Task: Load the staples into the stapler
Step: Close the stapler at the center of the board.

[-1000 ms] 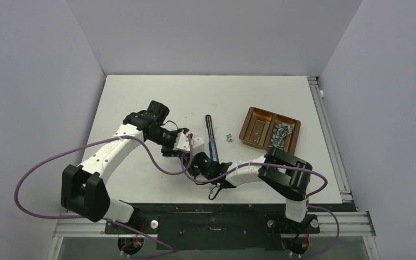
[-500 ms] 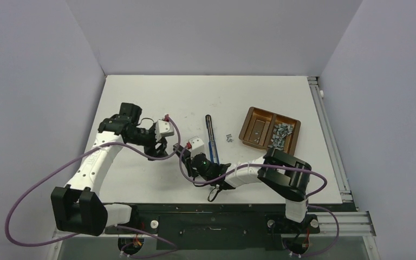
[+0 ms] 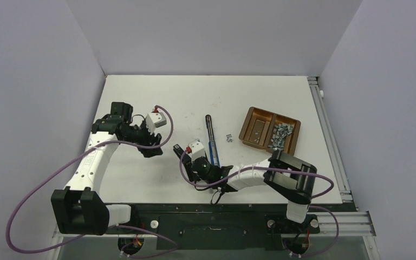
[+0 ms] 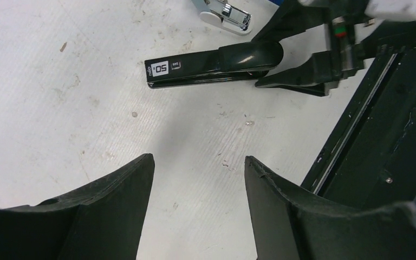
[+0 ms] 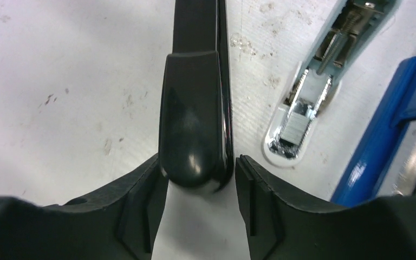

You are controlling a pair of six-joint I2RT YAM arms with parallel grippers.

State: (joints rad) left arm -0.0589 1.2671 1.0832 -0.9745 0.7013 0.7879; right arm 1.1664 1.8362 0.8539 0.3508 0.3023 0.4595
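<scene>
- The left gripper hangs over bare table at the left of the top view. Its jaws stand well apart and hold nothing.
- The right gripper sits low at the bottom centre of the top view, with one finger on each side of the rounded end of a black stapler.
- The left finger meets the black stapler's edge and the right finger stands just beside it. I cannot tell whether they are pressing on it.
- In the left wrist view the black stapler lies flat on the table in the upper middle of the frame. A white label is at its left end and the right gripper is at its right end.
- An open stapler lies just right of the black stapler. Its grey-green body is at the upper right of the right wrist view and its silver magazine is laid bare.
- A short block of staples sits in the near end of that magazine.
- More staples are heaped in the right compartment of a brown tray at the right of the top view, and a few lie in the left compartment.
- A small loose clump of staples lies on the table between the open stapler and the brown tray.
- Purple cables loop off both arms. One curls just beside the right gripper.
</scene>
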